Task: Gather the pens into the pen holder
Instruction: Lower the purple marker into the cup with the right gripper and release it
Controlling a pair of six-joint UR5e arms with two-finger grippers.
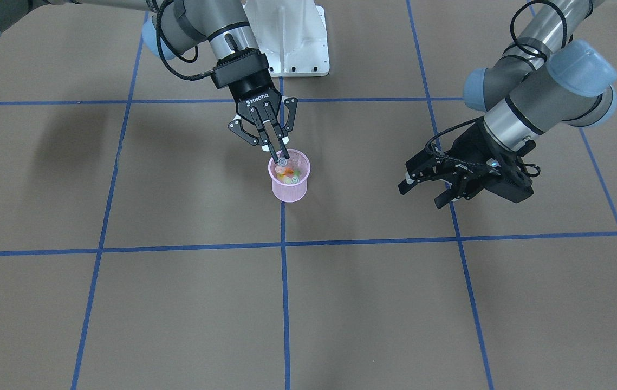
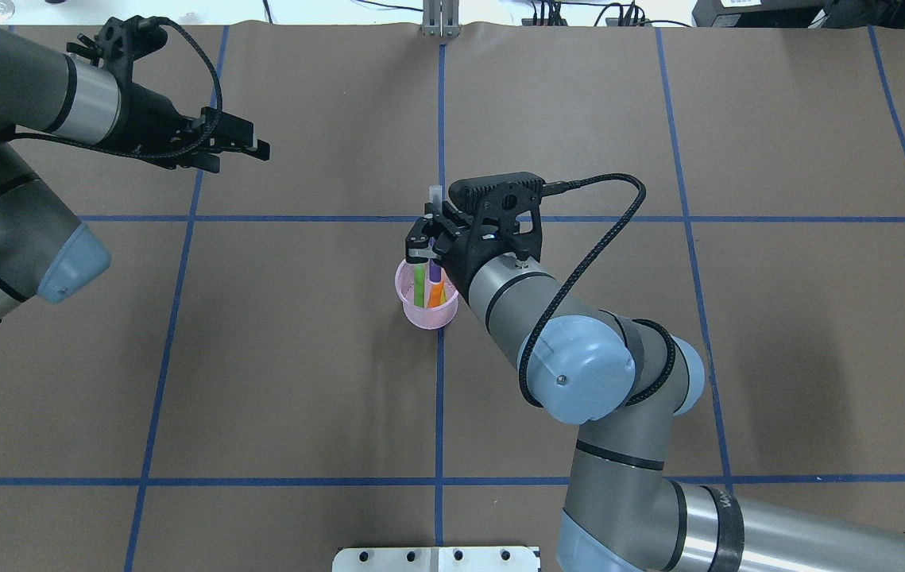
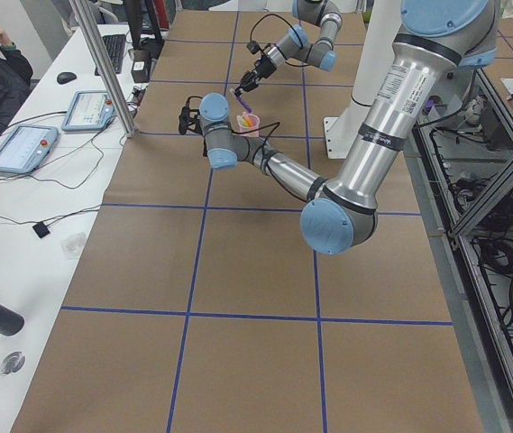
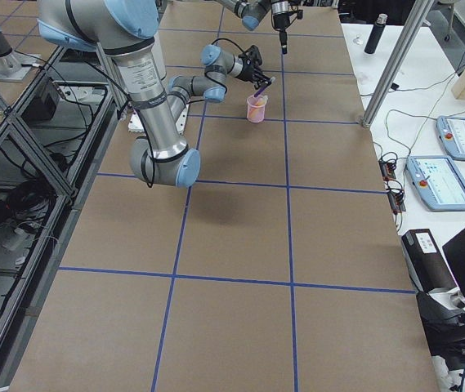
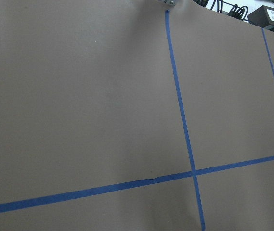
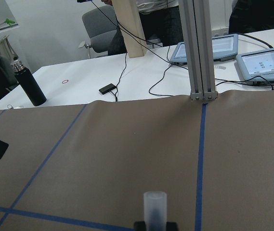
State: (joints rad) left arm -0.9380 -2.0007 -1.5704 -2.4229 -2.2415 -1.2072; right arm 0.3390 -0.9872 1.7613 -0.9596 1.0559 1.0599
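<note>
Centrally on the brown tabletop [image 2: 261, 357] stands the pen holder [image 2: 424, 316], upright on a blue tape line. A green pen [image 2: 419, 284] and an orange pen [image 2: 435, 296] lean inside it.

Directly above its far rim, the right tool [image 1: 281, 153] is clamped on a purple pen [image 2: 435, 272], fingers pinched across the barrel just below the translucent cap [image 6: 155, 204]. The cap points up and the lower end sits at the mouth of the holder; how deep it reaches cannot be told. Insertion appears to be the step in hand.

The pen is judged light, stiff and smooth-walled, so it may slip or pivot in a loose pinch. A grip across the barrel near the cap leaves the lower end free to enter. The mesh holder also looks light, and sideways pressure on its rim could tip it.

Farther off to the left, the left tool [image 1: 422, 195] hovers well apart from the holder, fingers spread and carrying nothing.
</note>
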